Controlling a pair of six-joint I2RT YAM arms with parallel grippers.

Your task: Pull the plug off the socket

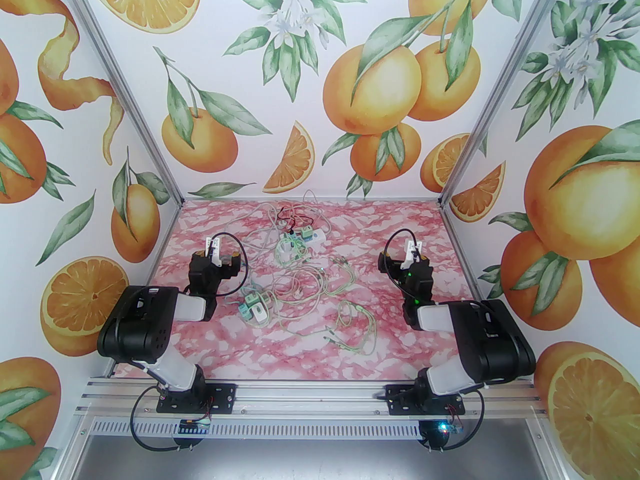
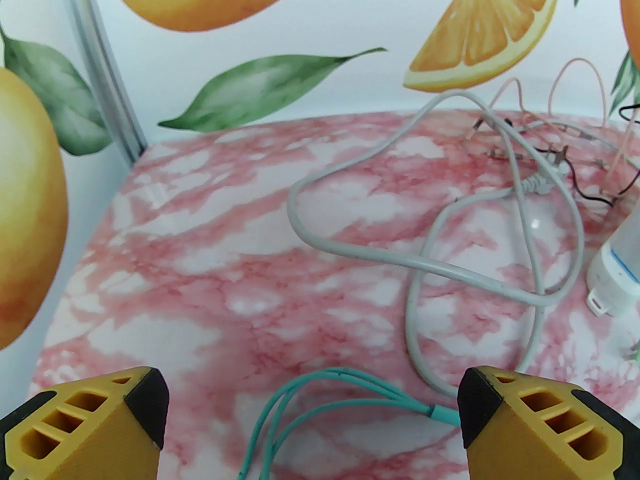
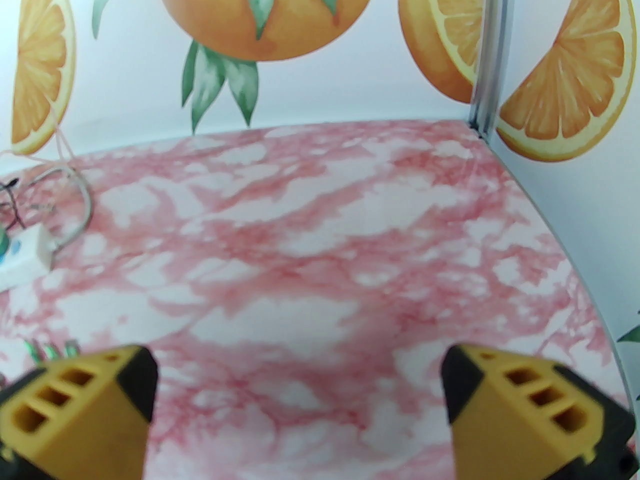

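A white socket block (image 1: 314,238) lies at the back centre of the pink marble table, with green-and-white plugs (image 1: 295,244) seated against it and cables tangled around. A second cluster of green-and-white plugs and a white piece (image 1: 254,306) lies nearer the front. My left gripper (image 1: 216,255) hovers left of both clusters, open and holding nothing. In the left wrist view the left gripper (image 2: 312,410) spans a teal cable (image 2: 280,403), and the socket block's end (image 2: 612,273) sits at the right edge. My right gripper (image 1: 406,257) is open over bare table; the right wrist view shows this gripper (image 3: 300,390) and the block (image 3: 25,253) far left.
Loose grey cable (image 2: 425,263) loops across the table ahead of the left gripper. Thin green and pink wires (image 1: 350,313) sprawl through the table's middle. Walls printed with oranges close in the left, back and right sides, with aluminium corner posts (image 3: 487,48).
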